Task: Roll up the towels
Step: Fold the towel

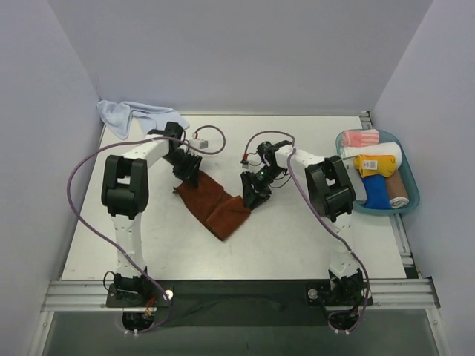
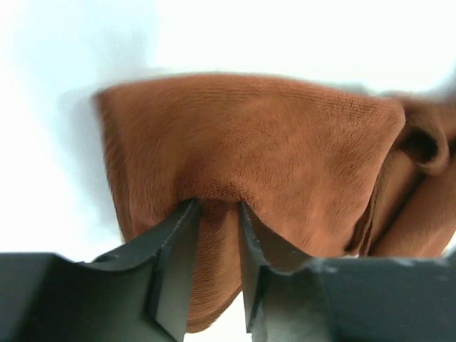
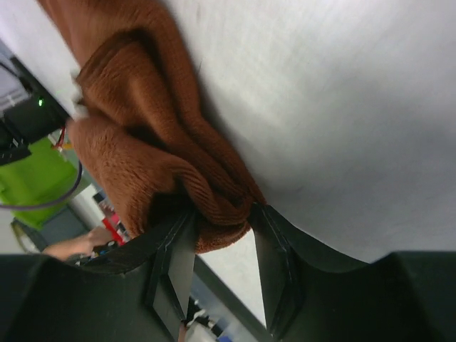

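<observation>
Your left gripper (image 2: 217, 205) is clamped on a fold of the brown towel (image 1: 214, 202) at its far end — your right gripper (image 3: 222, 214) pinches a bunched edge at the opposite side. The towel stretches between the two over the table (image 1: 297, 237). The blue towel (image 1: 128, 115) sits crumpled beyond the left gripper, at the table's far corner.

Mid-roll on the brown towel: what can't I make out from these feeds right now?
- Left wrist: beyond the left claw, the brown towel runs off the right edge; table glare-washed.
- Right wrist: beyond the right claw, the towel runs off the top edge.
- Top view: the arms hide both grips; light-blue towel too small to read its folds.
</observation>
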`<action>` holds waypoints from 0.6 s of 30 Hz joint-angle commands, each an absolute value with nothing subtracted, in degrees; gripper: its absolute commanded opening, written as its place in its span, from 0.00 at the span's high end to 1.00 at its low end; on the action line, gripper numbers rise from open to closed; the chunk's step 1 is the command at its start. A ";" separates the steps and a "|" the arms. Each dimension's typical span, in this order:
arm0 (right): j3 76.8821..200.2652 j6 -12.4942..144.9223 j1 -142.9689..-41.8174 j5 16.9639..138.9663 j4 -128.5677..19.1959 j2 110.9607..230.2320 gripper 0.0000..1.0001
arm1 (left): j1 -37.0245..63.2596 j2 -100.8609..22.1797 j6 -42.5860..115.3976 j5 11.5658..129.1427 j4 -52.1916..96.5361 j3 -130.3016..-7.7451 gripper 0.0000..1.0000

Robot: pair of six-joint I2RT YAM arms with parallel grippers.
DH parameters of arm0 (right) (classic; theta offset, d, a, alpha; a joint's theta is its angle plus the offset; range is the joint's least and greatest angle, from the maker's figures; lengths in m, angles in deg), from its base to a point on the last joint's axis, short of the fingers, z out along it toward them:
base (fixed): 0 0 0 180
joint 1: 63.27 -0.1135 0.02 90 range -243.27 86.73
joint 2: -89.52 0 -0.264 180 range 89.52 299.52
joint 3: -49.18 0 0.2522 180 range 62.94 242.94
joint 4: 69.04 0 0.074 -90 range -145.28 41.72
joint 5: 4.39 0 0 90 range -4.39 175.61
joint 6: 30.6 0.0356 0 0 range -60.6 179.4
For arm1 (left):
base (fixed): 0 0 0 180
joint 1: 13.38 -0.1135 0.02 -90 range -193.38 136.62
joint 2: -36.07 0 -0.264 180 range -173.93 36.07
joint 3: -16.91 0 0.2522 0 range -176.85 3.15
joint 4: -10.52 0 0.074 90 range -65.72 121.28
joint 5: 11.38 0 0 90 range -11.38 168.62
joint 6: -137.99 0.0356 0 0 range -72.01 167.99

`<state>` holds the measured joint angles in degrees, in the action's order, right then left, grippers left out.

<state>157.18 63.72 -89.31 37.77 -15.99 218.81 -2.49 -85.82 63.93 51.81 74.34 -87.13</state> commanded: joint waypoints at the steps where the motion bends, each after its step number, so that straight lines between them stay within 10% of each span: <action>1: 148.49 64.94 -93.39 32.18 -15.47 211.52 0.63 | 0.41 -92.94 68.90 53.66 69.71 -97.88 0.60; 10: 141.60 63.09 -89.29 34.45 -14.94 204.13 0.60 | 2.71 -93.77 66.88 51.73 72.27 -111.55 0.44; 18: 141.69 60.98 -86.64 33.41 -16.78 196.83 0.59 | -2.39 -76.98 63.89 37.95 69.89 -92.97 0.43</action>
